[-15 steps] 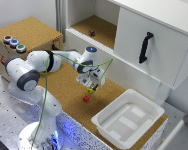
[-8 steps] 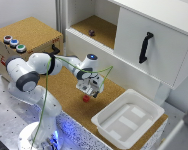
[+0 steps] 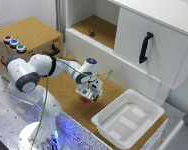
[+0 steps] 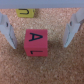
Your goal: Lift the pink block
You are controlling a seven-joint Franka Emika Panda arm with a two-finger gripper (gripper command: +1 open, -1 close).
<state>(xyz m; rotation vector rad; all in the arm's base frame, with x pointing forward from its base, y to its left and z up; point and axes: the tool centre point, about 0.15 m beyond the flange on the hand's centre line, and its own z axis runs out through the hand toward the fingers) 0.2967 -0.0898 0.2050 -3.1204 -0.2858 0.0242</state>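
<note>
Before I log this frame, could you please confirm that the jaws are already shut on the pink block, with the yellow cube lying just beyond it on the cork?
Not quite: the jaws are open, not shut. The wrist view shows the gripper straddling the pink block with cork visible on both sides between block and fingers. The rest holds: the yellow cube lies just beyond it on the cork.

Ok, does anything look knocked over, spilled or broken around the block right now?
Nothing stands out. The pink block sits flat on the cork surface between the open gripper fingers, the yellow block lies beyond it, and the white bin is upright.
</note>
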